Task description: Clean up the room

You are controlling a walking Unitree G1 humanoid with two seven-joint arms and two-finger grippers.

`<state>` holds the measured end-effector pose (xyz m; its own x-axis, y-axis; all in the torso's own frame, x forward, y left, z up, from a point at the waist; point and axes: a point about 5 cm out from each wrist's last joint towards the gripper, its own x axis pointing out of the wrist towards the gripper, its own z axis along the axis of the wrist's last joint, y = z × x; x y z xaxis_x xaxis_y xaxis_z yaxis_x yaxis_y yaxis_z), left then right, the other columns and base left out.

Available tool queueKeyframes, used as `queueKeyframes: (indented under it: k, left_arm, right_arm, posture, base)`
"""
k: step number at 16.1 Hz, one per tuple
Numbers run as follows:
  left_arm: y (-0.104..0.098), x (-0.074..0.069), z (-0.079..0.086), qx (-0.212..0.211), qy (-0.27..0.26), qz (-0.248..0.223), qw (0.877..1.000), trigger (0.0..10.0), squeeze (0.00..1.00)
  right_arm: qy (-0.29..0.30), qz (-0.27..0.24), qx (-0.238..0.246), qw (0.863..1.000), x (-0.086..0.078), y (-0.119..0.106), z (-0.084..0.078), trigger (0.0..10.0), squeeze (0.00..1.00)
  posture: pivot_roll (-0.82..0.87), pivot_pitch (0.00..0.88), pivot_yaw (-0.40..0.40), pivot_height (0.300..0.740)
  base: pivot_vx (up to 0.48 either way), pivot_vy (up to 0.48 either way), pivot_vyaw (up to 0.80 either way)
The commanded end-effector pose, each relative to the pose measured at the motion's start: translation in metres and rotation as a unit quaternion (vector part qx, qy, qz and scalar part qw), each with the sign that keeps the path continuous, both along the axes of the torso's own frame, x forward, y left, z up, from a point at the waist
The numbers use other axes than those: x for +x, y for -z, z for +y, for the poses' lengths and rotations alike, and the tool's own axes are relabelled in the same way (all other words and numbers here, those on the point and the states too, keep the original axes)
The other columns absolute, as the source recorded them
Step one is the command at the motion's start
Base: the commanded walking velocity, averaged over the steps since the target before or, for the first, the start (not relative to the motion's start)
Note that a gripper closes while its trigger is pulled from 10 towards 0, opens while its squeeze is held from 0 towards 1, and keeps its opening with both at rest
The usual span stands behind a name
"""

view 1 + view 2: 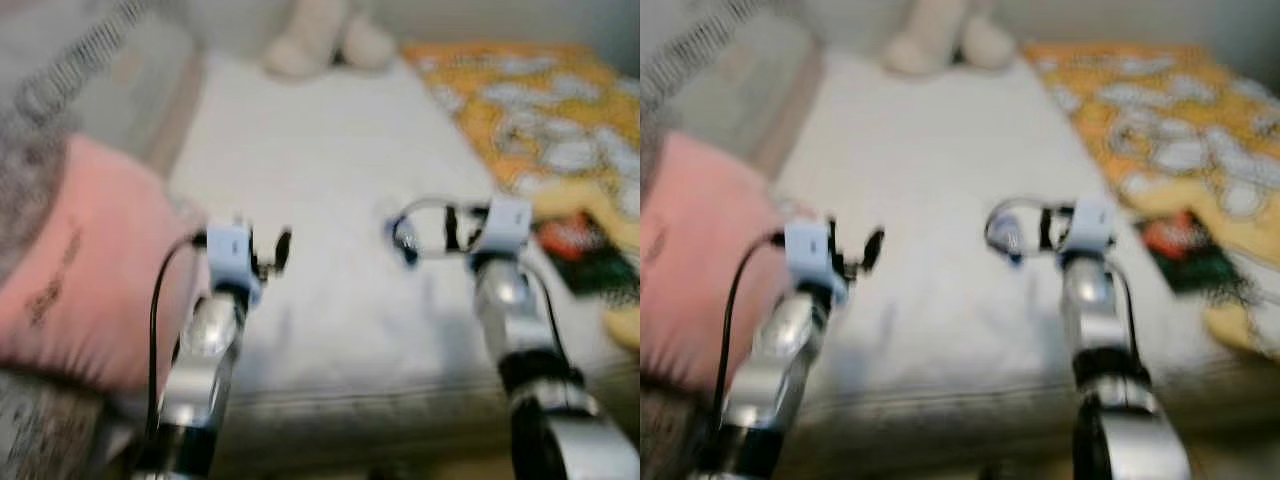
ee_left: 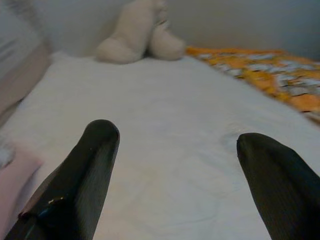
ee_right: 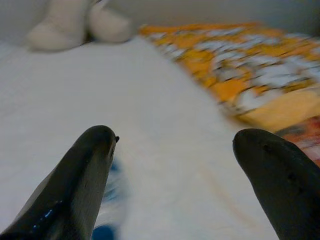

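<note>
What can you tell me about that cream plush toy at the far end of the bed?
The plush toy is cream or off-white and looks soft, with two rounded lumps at its base that may be feet. Its top is cut off and the pictures are blurred, so I cannot tell what animal it is. It sits upright on the white bed, near the wall, beside the orange blanket. Neither gripper touches it.

Dark writing runs along the pink pillow point(image 1: 80, 270), too blurred to read.
</note>
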<state>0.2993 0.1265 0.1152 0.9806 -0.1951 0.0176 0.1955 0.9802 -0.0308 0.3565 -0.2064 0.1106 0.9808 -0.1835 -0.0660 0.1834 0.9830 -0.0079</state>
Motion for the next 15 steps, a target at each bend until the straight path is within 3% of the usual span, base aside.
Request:
queueKeyframes:
  k: [1, 10, 15]
  left_arm:
    - [0.003, -0.008, 0.006, 0.011, -0.001, 0.013, 1.0, 10.0, 0.0]
    - [0.004, -0.046, 0.029, 0.037, -0.053, 0.047, 0.997, 10.0, 0.0]
    - [-0.002, -0.091, 0.053, 0.064, -0.099, 0.079, 0.99, 10.0, 0.0]
  right_arm:
    - [0.009, 0.0, 0.002, 1.0, 0.004, -0.002, -0.002, 10.0, 0.0]
    - [-0.033, 0.052, 0.002, 0.998, 0.02, 0.001, 0.014, 10.0, 0.0]
    - [-0.041, 0.077, 0.012, 0.996, 0.022, 0.004, 0.026, 10.0, 0.0]
  posture:
    - [0.1, 0.041, 0.009, 0.74]
    - [0.22, 0.134, -0.025, 0.74]
    - [0.35, 0.27, -0.024, 0.74]
  base:
    - [0.0, 0.0, 0.0]
    - [0.0, 0.0, 0.0]
    - [0.0, 0.0, 0.0]
